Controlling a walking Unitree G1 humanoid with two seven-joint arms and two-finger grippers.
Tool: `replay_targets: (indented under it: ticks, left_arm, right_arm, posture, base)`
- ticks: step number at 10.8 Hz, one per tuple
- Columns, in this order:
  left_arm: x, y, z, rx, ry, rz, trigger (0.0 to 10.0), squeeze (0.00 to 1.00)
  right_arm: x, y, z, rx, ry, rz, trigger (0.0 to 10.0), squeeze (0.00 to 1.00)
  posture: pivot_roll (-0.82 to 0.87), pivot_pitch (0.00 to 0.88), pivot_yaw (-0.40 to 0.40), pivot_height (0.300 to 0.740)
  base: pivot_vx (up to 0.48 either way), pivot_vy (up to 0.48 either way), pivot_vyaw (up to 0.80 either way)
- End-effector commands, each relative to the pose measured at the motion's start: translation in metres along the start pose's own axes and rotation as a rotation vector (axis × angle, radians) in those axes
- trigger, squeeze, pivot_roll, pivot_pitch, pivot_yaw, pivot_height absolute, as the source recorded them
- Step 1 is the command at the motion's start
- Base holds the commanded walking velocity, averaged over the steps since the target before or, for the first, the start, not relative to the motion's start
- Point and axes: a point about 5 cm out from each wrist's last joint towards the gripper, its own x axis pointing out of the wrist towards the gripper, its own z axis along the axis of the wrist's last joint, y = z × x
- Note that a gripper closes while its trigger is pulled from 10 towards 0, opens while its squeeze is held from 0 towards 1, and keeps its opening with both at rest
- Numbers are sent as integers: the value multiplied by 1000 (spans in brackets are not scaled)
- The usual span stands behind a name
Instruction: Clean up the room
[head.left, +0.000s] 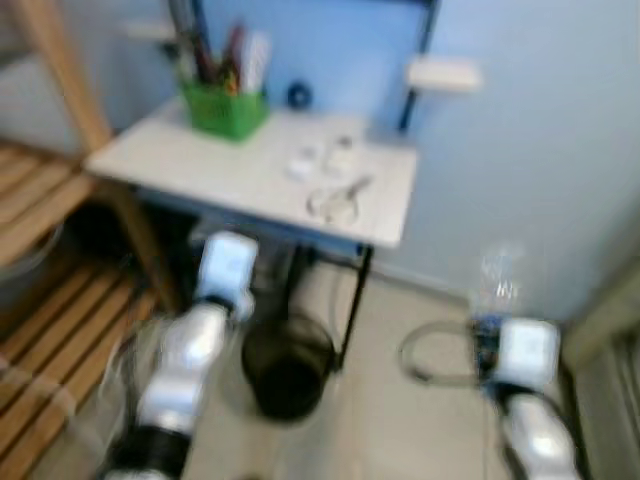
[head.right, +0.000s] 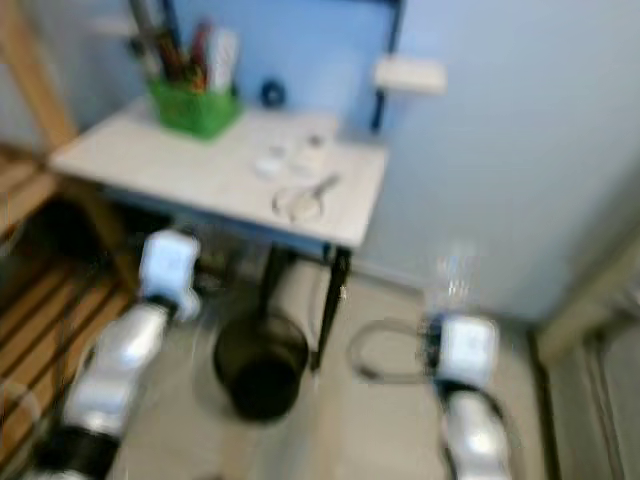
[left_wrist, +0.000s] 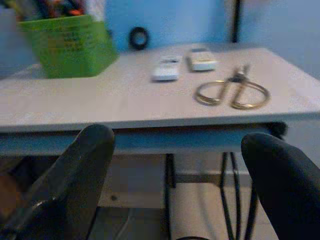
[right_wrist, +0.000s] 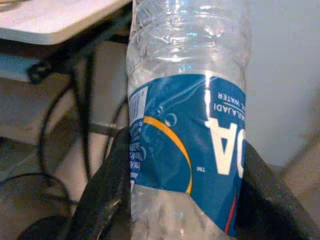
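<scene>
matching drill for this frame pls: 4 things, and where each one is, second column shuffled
Things:
1. water bottle
2. green basket
3. scissors
4. black bin

Places:
A. on the floor in front of the table
B. at the table's back left corner, full of pens
C. clamped in the right gripper
D. flat near the table's front edge

Pairs: 1-C, 2-B, 3-D, 4-A
</scene>
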Motion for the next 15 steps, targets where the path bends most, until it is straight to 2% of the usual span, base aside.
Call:
replay_targets:
  ticks: [1, 7, 11, 14, 15]
  left_arm:
    - [3, -9, 2, -25, 2, -30, 10000, 0]
    - [3, -9, 1, -4, 13, -31, 10000, 0]
    - [4, -10, 1, -8, 10, -47, 10000, 0]
    - [4, -12, 0, 1, 21, -62, 10000, 0]
    - [4, -11, 2, -15, 3, -71, 10000, 0]
  right_arm:
    - [0, -9, 6, -27, -27, -20, 10000, 408]
    - [1, -10, 10, -28, -46, -6, 10000, 478]
    - [4, -3, 12, -40, -53, 19, 10000, 506]
    - [4, -5, 9, -28, -38, 5, 10000, 478]
    - [5, -5, 9, -29, -35, -9, 10000, 396]
  posture:
    - [39, 29, 0, 736]
    - [48, 39, -3, 736]
    - [54, 27, -5, 736]
    - [54, 25, -1, 736]
    - [53, 25, -1, 736]
  base:
    - [0, 0, 800]
    - [0, 0, 796]
    - [0, 0, 789]
    - [0, 0, 792]
    - [394, 0, 0]
